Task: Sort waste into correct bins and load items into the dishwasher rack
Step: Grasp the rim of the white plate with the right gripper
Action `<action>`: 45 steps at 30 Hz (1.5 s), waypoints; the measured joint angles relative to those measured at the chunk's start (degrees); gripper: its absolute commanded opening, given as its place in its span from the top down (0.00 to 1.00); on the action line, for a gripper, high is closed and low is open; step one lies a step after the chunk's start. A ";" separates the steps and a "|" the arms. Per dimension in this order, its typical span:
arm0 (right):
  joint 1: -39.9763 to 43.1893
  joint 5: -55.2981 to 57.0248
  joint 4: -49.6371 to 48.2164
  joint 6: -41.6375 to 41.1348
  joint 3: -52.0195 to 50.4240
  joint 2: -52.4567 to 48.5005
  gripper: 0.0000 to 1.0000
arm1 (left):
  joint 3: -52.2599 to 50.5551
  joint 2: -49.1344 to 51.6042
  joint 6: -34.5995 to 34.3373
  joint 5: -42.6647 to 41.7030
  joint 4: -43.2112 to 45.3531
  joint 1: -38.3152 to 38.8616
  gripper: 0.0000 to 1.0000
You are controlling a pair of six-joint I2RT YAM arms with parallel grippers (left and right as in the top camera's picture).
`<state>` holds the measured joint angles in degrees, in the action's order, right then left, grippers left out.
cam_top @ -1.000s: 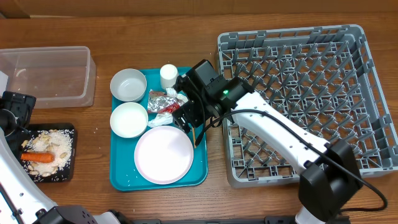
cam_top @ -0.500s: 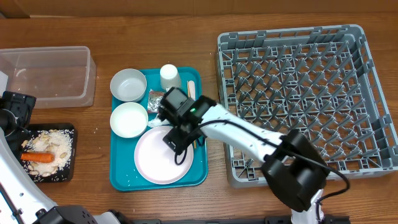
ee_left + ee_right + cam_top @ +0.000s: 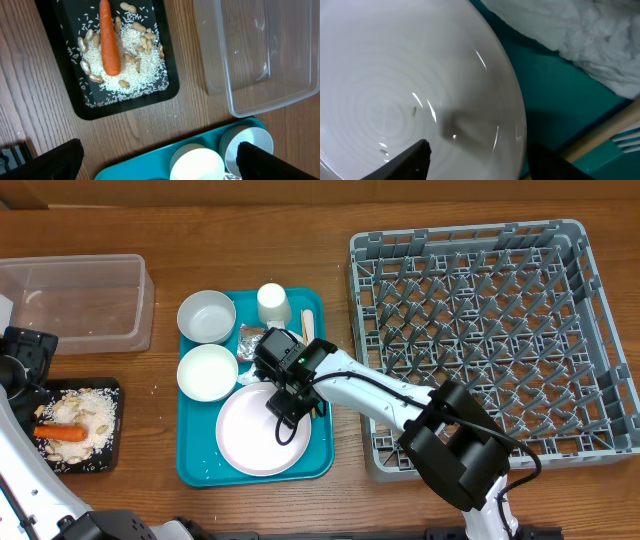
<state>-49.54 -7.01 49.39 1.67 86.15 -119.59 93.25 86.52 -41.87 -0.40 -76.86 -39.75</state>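
Observation:
The round white-pink plate [image 3: 258, 435] lies at the front of the teal tray [image 3: 320, 455]. My right gripper [image 3: 288, 402] hangs low over the plate's upper right rim. In the right wrist view the right gripper [image 3: 477, 162] is open; one finger is over the plate [image 3: 395, 90], the other outside the rim. A crumpled napkin [image 3: 590, 40] and the fork [image 3: 607, 132] lie beside it. Two bowls [image 3: 207, 315] [image 3: 207, 372], the cup [image 3: 272, 302] and the foil wrapper [image 3: 250, 340] sit on the tray. My left gripper [image 3: 160, 165] is open and holds nothing, high above the black tray.
The grey dishwasher rack [image 3: 480, 330] fills the right side and holds nothing. The clear tub [image 3: 75, 300] stands at the back left. In front of it the black tray [image 3: 110, 395] holds the carrot [image 3: 62, 433], rice and nuts. The left arm [image 3: 20, 360] is at the left edge.
My right gripper has swung left and forward from above the wrapper and napkin down to the plate's rim, and its jaws have narrowed. The left arm has not moved.

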 measured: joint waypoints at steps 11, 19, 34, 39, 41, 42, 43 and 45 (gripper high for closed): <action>0.02 0.39 -0.66 -0.02 0.00 0.00 0.62 | 0.00 0.02 0.00 0.00 -0.02 0.00 0.00; 0.02 0.37 -0.83 -0.66 0.00 0.00 0.64 | 0.00 0.02 0.00 0.02 -0.02 0.00 0.00; 0.00 0.46 -1.68 -1.36 -0.50 -0.42 0.57 | 0.00 0.07 0.00 0.00 -0.02 0.00 0.00; 0.00 0.46 -1.84 -1.49 -0.94 -0.72 0.59 | 0.00 0.07 0.00 0.00 -0.04 0.00 0.00; 0.00 0.48 -1.86 -1.44 -0.94 -0.74 0.68 | 0.00 0.07 0.00 0.02 -0.02 0.00 0.00; 0.00 0.52 -1.86 -1.31 -0.96 -0.74 0.73 | 0.00 0.07 0.00 0.02 -0.02 0.00 0.00; 0.00 0.50 -1.86 -1.20 -1.01 -0.74 0.78 | 0.00 0.07 0.00 0.00 -0.02 0.00 0.00; 0.02 0.63 -1.81 -1.57 -1.09 -0.79 0.85 | 0.00 0.07 0.00 0.02 -0.02 0.00 0.00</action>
<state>-49.52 -6.37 47.57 0.10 85.06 -120.38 93.25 86.59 -41.87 -0.38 -76.88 -39.75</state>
